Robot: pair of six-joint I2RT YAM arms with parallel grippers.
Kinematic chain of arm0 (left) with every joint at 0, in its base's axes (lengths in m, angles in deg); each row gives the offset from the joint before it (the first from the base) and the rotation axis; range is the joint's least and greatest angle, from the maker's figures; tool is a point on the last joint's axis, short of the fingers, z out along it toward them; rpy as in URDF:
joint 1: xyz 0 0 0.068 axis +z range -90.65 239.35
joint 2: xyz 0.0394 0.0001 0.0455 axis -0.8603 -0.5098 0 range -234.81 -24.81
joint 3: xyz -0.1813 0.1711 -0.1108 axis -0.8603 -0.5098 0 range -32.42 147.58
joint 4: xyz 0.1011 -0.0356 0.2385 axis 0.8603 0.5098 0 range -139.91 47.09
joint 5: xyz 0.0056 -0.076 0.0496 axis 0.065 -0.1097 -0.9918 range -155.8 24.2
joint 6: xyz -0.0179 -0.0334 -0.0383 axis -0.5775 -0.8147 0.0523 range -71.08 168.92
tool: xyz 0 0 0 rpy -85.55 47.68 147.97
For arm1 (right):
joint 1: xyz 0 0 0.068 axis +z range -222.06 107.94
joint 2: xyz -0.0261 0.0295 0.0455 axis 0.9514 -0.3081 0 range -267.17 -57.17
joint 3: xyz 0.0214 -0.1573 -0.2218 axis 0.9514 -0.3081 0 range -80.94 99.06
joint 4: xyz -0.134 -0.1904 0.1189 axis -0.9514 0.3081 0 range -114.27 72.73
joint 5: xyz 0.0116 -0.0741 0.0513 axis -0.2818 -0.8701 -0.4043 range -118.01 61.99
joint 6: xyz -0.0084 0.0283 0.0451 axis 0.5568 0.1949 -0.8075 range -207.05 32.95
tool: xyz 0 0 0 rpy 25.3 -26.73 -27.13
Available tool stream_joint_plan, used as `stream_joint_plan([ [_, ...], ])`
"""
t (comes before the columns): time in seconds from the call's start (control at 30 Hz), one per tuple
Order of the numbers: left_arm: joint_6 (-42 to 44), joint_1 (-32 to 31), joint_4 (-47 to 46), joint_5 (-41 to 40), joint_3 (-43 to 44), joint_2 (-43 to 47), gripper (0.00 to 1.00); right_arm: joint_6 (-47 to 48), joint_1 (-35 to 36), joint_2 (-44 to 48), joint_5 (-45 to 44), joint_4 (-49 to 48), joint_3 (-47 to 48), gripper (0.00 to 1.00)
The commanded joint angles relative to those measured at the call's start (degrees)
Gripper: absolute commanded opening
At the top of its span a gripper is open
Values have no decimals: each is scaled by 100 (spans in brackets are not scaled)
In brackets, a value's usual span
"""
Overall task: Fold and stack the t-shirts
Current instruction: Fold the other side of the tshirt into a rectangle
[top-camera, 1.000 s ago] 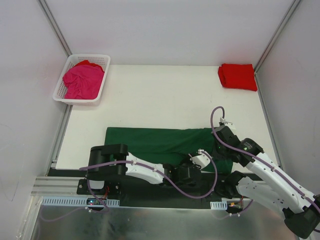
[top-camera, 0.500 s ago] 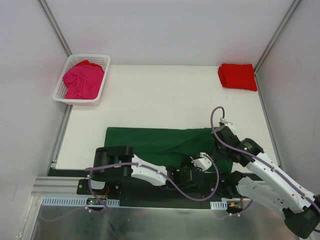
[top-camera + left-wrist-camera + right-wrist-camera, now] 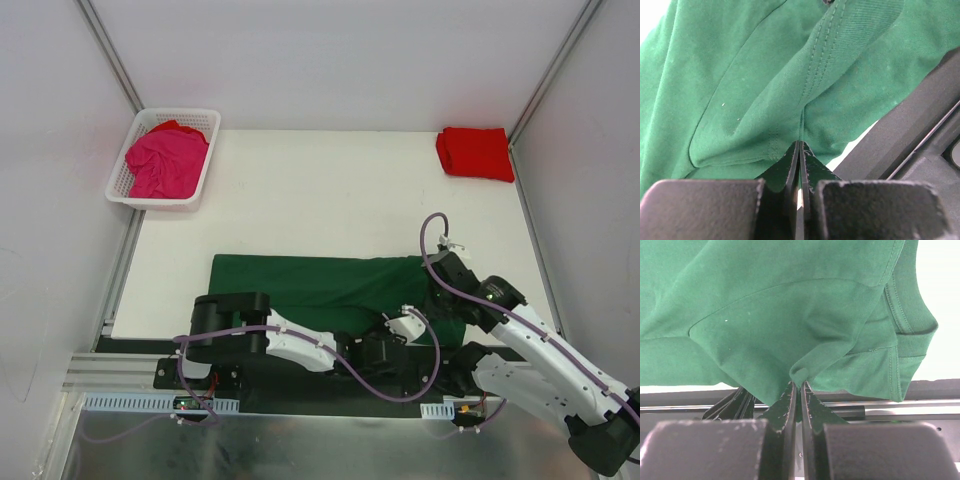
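Note:
A dark green t-shirt [image 3: 310, 285] lies spread along the table's near edge. My left gripper [image 3: 403, 328] is at its near right part; in the left wrist view it [image 3: 800, 146] is shut on a stitched seam of the green cloth [image 3: 765, 75]. My right gripper [image 3: 438, 298] is at the shirt's right end; in the right wrist view it [image 3: 800, 384] is shut on a small fold of the green fabric [image 3: 780, 305], with the ribbed collar [image 3: 912, 335] to the right. A folded bright red t-shirt [image 3: 475, 152] rests at the back right. A magenta pink t-shirt [image 3: 165, 162] lies crumpled in the basket.
The white lattice basket [image 3: 160, 203] stands at the back left corner. Black mounting rails [image 3: 300, 372] run along the near edge under both arms, and one [image 3: 920, 135] shows close beside the left jaws. White walls enclose the table on three sides.
My left gripper has slid a little right along the near edge and closed from open onto the green shirt's seam. The right arm and the shirts have not moved.

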Motion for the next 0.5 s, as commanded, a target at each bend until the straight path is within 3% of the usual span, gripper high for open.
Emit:
stream_joint_plan([
  [0.0, 12, -59, -139, -66, 136, 36, 0, 27, 33, -53, -81, 51, 89, 4],
  [0.47, 337, -51, -139, -303, -137, 687, 0, 18, 33, -88, -72, 16, 97, 4],
])
